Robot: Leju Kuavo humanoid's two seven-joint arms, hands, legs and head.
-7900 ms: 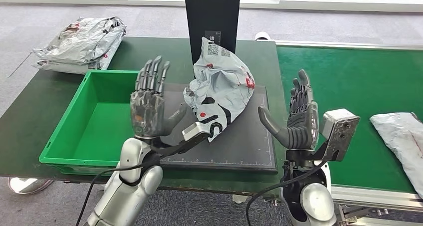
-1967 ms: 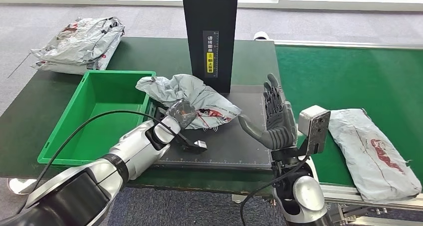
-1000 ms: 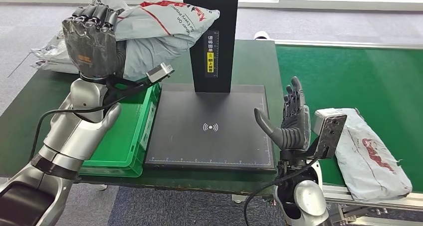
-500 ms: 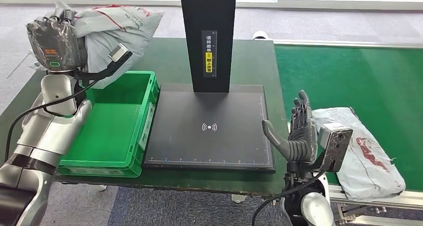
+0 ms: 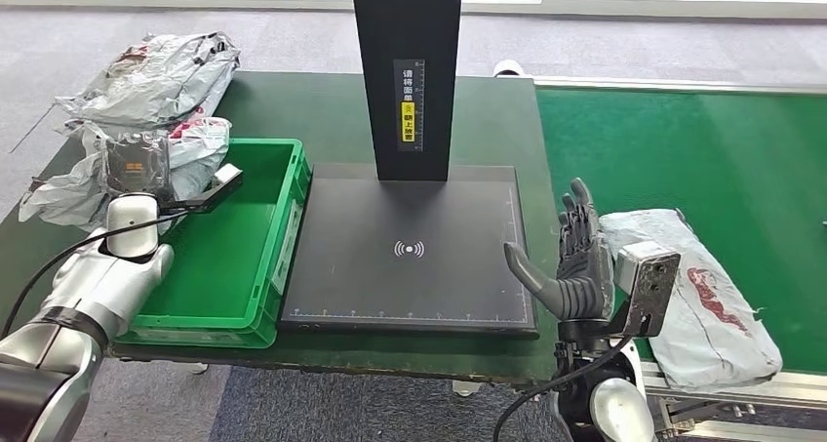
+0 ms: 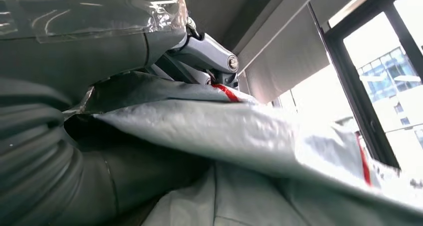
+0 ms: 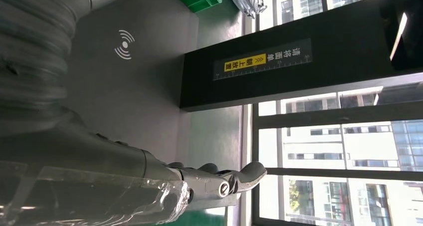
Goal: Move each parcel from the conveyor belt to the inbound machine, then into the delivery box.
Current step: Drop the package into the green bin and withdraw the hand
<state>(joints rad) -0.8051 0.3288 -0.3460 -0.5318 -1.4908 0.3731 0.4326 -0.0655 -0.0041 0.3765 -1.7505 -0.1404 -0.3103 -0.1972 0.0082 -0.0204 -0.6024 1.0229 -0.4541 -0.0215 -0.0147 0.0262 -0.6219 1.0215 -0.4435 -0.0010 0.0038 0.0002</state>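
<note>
Left hand (image 5: pixel 137 164) gripping a grey parcel (image 5: pixel 83 174), fingers wrapped into the crumpled plastic, holding it over the table's (image 5: pixel 322 110) left edge and the back-left corner of the green bin (image 5: pixel 239 257); in the left wrist view, bag (image 6: pixel 259 136) pressing against the thumb. Lying behind it, a pile of grey bags (image 5: pixel 161 71). Right hand (image 5: pixel 575 266) standing upright with fingers released and spread, holding nothing, hovering at the right edge of the black scanner pad (image 5: pixel 410 252). Second parcel (image 5: pixel 697 301) lying on the green conveyor belt (image 5: pixel 702 159), just beside that hand. Black post (image 5: pixel 407 71) rising at the pad's far side
</note>
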